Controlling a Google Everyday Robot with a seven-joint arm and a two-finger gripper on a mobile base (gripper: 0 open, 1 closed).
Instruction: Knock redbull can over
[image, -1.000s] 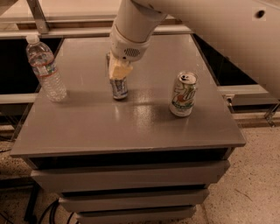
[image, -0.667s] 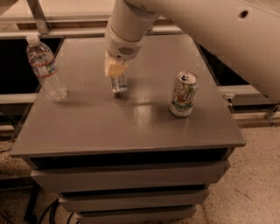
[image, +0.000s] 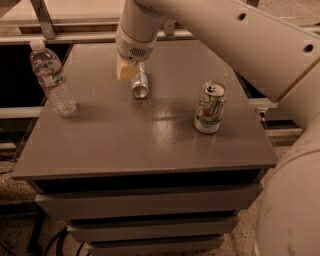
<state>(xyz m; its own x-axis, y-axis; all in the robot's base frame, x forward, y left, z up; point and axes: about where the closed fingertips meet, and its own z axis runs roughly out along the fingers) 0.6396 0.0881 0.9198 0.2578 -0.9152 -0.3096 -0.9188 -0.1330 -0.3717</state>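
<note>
redbull (image: 140, 85) down on its side next to the gripper (image: 126, 70).
Camera view: lying flat toward the back of the grey table (image: 125, 145), one round end facing the camera, just right of the gripper held low over the tabletop; contact unclear, grip width impossible to tell. bottle (image: 51, 80) upright at far left; 7UP (image: 210, 107) upright at right, well apart.

Jaws rear-centre by redbull can (image: 140, 84); bottle (image: 52, 80) left, 7UP can (image: 210, 107) right; front open.
</note>
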